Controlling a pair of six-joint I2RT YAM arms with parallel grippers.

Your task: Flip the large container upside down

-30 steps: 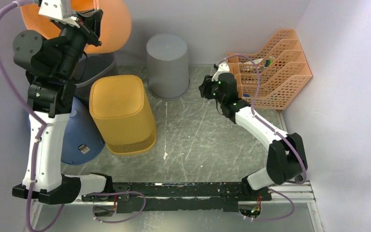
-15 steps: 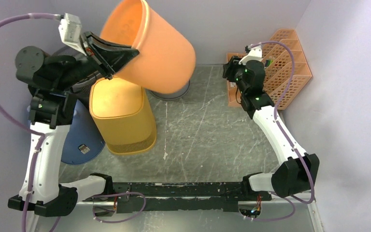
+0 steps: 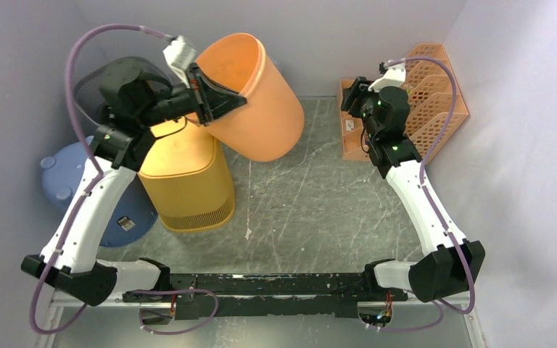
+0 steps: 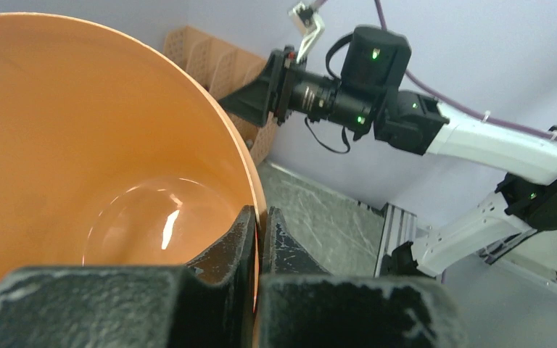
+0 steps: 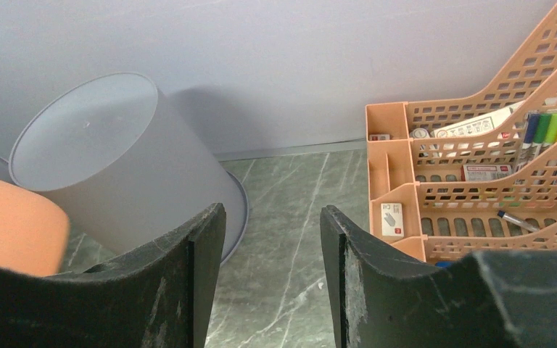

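Observation:
The large container is an orange bucket (image 3: 261, 109), held tilted in the air over the back of the table. Its mouth points up and to the left, and its base hangs low toward the right. My left gripper (image 3: 221, 98) is shut on the bucket's rim, one finger inside and one outside; the left wrist view shows the orange wall (image 4: 80, 145) pinched in that gripper (image 4: 259, 217). My right gripper (image 3: 352, 94) hovers beside the file rack at the back right. It is open (image 5: 272, 214), with only the table floor between its fingers. The bucket's edge (image 5: 11, 232) shows at the left of the right wrist view.
A yellow bin (image 3: 185, 174) stands upside down just left of the bucket, with a blue bin (image 3: 116, 210) beyond it. A grey bin (image 5: 116, 159) stands upside down at the back wall behind the bucket. An orange file rack (image 3: 435, 94) holding pens fills the back right corner.
My left arm has swung the orange bucket from high at the back left down and rightward, turning it. My right arm has pulled back toward the rack and its jaws have widened.

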